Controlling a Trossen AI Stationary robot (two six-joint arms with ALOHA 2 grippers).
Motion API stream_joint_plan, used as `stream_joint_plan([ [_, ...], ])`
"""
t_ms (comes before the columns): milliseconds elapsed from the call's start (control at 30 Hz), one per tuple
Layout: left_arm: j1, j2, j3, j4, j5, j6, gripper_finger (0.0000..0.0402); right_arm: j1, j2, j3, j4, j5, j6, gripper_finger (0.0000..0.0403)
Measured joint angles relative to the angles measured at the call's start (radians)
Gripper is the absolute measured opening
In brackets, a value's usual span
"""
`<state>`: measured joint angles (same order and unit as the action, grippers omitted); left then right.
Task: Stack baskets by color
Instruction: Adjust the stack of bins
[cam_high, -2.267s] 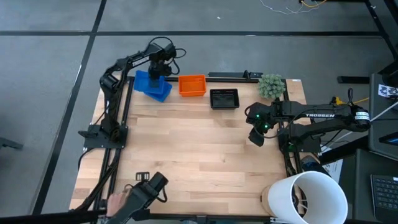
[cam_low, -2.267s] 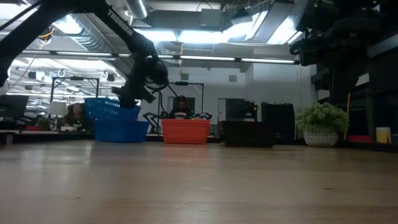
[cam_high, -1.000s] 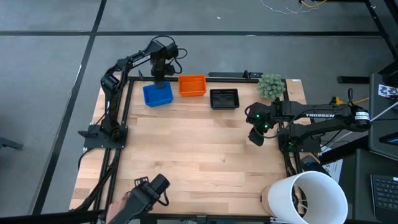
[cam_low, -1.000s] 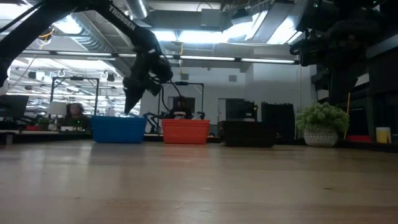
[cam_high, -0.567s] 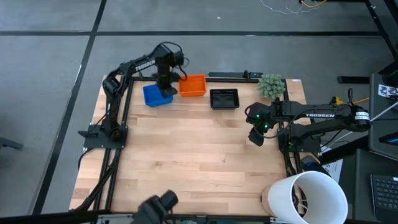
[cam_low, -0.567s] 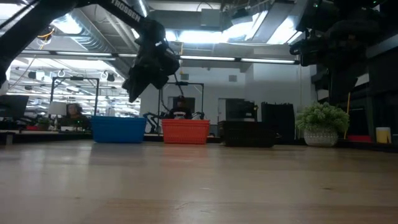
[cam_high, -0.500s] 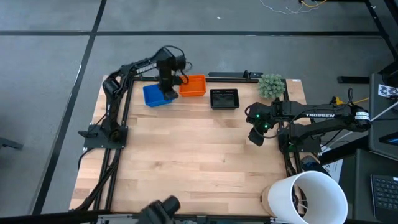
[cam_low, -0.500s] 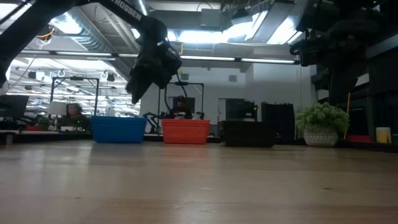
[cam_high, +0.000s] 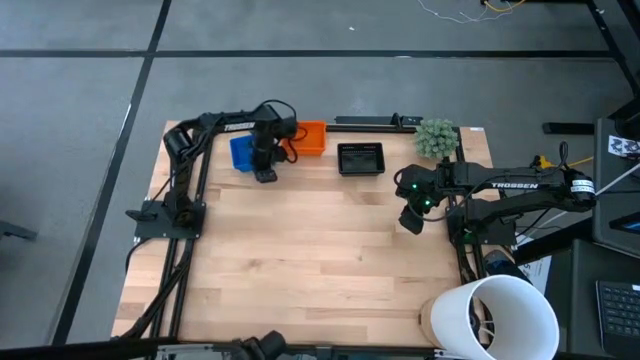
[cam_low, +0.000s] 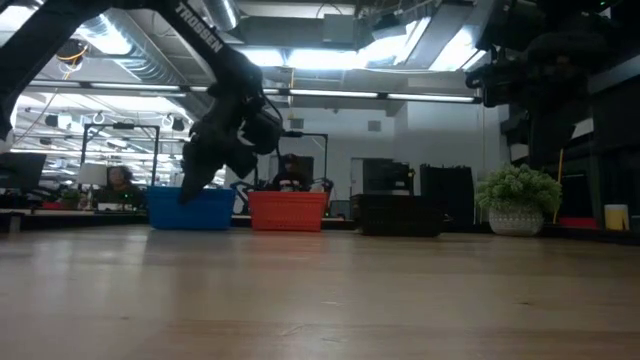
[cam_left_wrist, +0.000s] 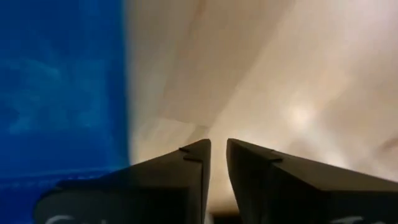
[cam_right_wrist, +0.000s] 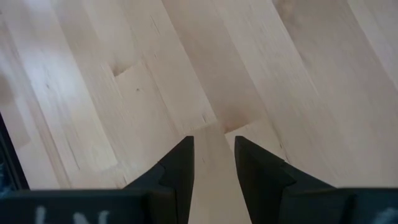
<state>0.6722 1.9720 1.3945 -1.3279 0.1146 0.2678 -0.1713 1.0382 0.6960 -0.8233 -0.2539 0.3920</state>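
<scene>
Stacking looks about finished — blue baskets (cam_high: 241, 152), orange baskets (cam_high: 311, 138) and black baskets (cam_high: 360, 158) sit in a row at the table's far edge, nothing visible inside. Left gripper (cam_high: 264, 174) hangs beside blue, fingers nearly together, empty. Right gripper (cam_high: 411, 222) waits at the right — spread, empty.
</scene>
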Motion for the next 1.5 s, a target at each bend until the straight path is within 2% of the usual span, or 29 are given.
stream_joint_plan([
  [167, 0.02, 0.0, 0.0, 0.097, -0.158, 0.052, 0.0023, 0.0, 0.0, 0.0, 0.023, 0.0, 0.0, 0.0115],
  [267, 0.031, 0.0, 0.0, 0.152, -0.217, 0.12, 0.0009, 0.0, 0.0, 0.0, 0.031, 0.0, 0.014, 0.0115],
  [367, 0.041, 0.0, 0.0, 0.154, -0.218, 0.141, 0.0002, 0.0, 0.0, 0.0, 0.034, -0.001, 0.043, 0.0115],
  [567, 0.054, -0.005, 0.0, 0.043, -0.212, 0.103, 0.0002, 0.0, 0.0, 0.0, 0.034, -0.001, 0.043, 0.0115],
  [867, 0.016, -0.184, -0.004, 0.112, -0.185, 0.111, 0.0001, 0.0, 0.0, 0.0, 0.034, -0.001, 0.022, 0.0115],
  [1000, 0.039, -0.259, -0.097, 0.213, -0.048, 0.061, 0.0001, 0.0, 0.0, 0.0, 0.034, -0.001, 0.022, 0.0115],
  [1067, 0.044, -0.286, -0.178, 0.294, -0.02, 0.051, 0.0001, 0.0, 0.0, 0.0, 0.034, -0.001, 0.021, 0.0115],
  [1200, 0.034, -0.333, -0.324, 0.45, -0.067, 0.049, 0.0001, 0.0, 0.0, 0.0, 0.034, -0.001, 0.021, 0.0115],
  [1300, 0.024, -0.389, -0.384, 0.572, -0.127, 0.049, 0.0, 0.0, 0.0, 0.0, 0.034, -0.001, 0.022, 0.0115],
  [1500, 0.06, -0.437, -0.434, 0.57, -0.15, 0.049, 0.0, 0.0, 0.0, 0.0, 0.036, -0.001, 0.024, 0.0115],
])
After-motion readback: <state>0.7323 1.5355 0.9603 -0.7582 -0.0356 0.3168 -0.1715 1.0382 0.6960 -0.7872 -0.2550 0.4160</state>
